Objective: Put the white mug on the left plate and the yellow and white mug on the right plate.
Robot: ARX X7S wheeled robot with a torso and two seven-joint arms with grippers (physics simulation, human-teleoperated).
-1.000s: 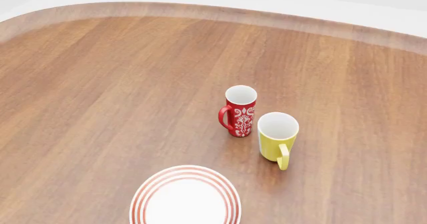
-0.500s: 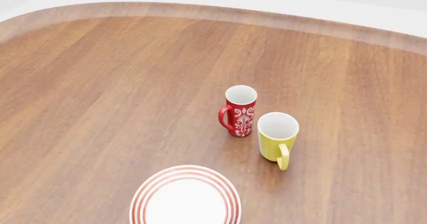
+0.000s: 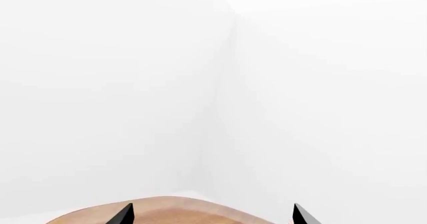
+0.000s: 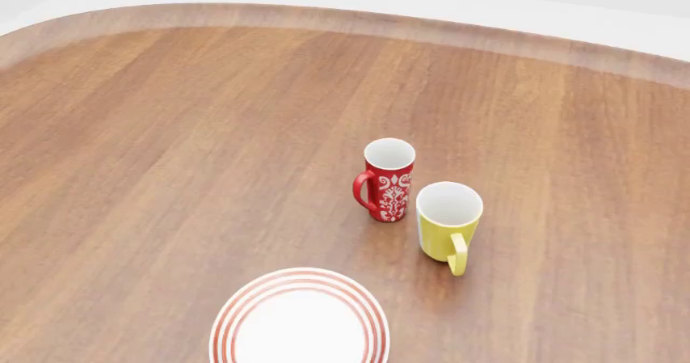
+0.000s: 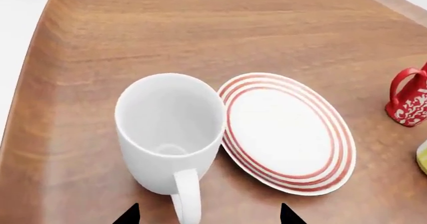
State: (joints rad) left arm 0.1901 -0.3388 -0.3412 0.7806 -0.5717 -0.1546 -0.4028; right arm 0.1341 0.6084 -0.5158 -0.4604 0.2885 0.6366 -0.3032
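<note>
Right gripper (image 5: 208, 215) open, hovering right over white mug (image 5: 171, 134) beside plate (image 5: 287, 134), lined up for grabbing. Left gripper (image 3: 212, 215) open too.

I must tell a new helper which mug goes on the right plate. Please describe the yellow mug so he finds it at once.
On the wooden table, find the two tall mugs standing close together beyond the red-ringed plate. The yellow and white mug is the nearer one, beside the red mug. It is plain yellow outside, white inside, without the red mug's floral pattern.

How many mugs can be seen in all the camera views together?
3. The red mug and the yellow and white mug stand side by side; the white mug stands beside a plate. More may be hidden.
</note>
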